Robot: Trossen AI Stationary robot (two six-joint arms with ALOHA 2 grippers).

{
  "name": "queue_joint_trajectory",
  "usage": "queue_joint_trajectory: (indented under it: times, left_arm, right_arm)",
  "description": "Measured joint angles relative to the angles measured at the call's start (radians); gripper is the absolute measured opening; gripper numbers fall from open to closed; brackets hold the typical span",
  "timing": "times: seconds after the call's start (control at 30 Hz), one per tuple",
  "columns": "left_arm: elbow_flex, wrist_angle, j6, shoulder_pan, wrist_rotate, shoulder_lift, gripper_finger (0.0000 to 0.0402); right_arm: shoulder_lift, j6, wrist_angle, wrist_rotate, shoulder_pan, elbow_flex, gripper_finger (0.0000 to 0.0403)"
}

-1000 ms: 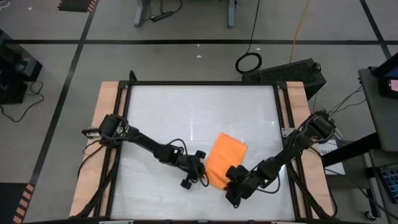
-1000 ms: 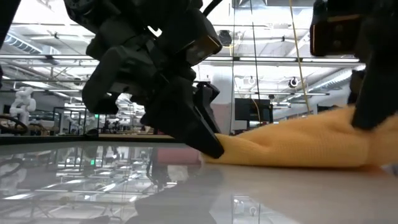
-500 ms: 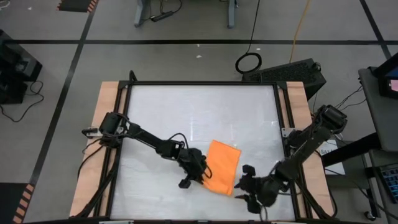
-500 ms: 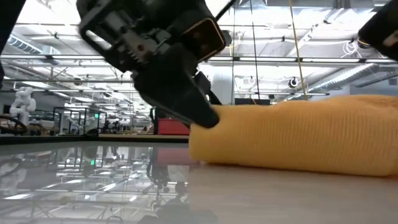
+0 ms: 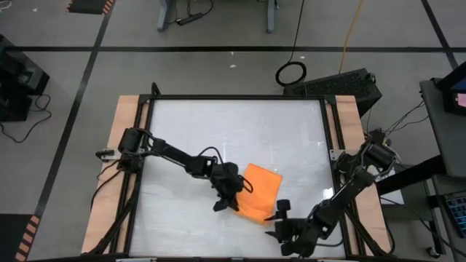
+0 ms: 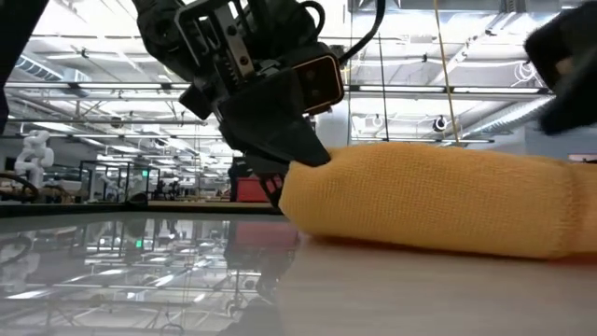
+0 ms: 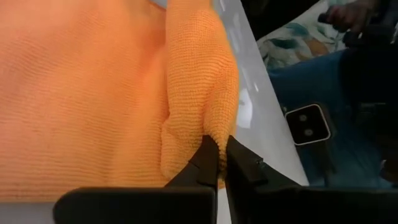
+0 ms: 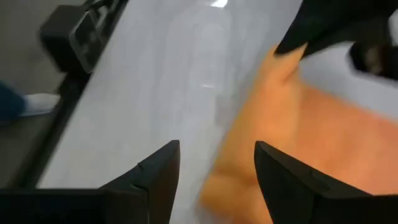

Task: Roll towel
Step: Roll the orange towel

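The towel (image 5: 259,192) lies on the table (image 5: 218,131), left gripper (image 5: 231,198) at its left edge, right gripper (image 5: 282,227) nearby.

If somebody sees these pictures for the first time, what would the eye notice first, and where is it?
The bright orange towel stands out, lying near the front middle of the white table with one edge folded over. The left gripper pinches that folded edge. The right gripper hangs open just off the towel's front right corner.

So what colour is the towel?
Plain bright orange towel, no pattern; clearest in the left wrist view.
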Motion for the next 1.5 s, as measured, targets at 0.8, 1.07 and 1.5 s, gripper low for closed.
queue_joint_trajectory:
  times: [0.8,1.07,1.5]
  left_arm:
    - [0.0,-0.034,-0.07,0.018,-0.016,0.0,0.002]
    - [0.0,-0.014,-0.015,0.017,-0.025,-0.001,0.0128]
    - [-0.001,-0.019,0.34,-0.023,-0.172,-0.143,0.02]
  right_arm:
    - [0.13,0.273,-0.172,-0.021,-0.07,0.046,0.0061]
    - [0.118,0.393,-0.174,-0.047,-0.042,0.04,0.0015]
    - [0.078,0.539,-0.183,-0.136,-0.03,0.038,0.0002]
